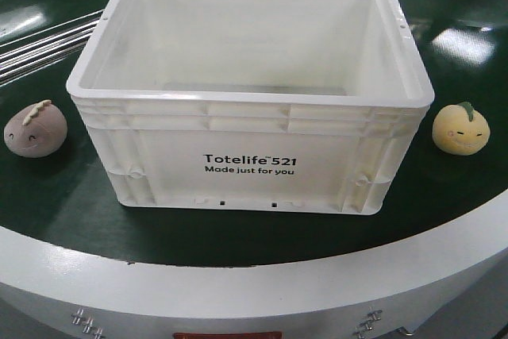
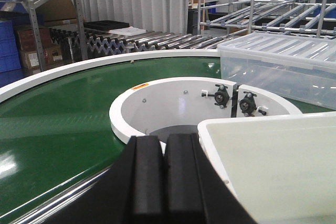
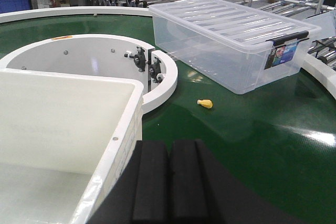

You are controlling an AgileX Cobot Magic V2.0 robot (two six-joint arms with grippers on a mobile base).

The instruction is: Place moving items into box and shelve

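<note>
The white box [image 1: 251, 160] printed "Totelife 521" stands empty on the green belt. A pinkish-brown plush toy [image 1: 35, 129] lies to its left and a yellow plush toy with a green leaf [image 1: 460, 127] to its right. Neither toy shows in the wrist views. My left gripper [image 2: 165, 148] is shut with nothing in it, just off the box's left rim [image 2: 231, 123]. My right gripper [image 3: 168, 153] is shut and empty beside the box's right rim [image 3: 123, 129]. Neither gripper shows in the front view.
A clear lidded tote [image 3: 231, 40] rests on the belt behind the box. A small yellow piece [image 3: 205, 103] lies near it. The white inner ring [image 2: 157, 98] of the carousel holds black bearings [image 2: 231, 98]. Roller racks [image 2: 273, 9] and shelving stand beyond.
</note>
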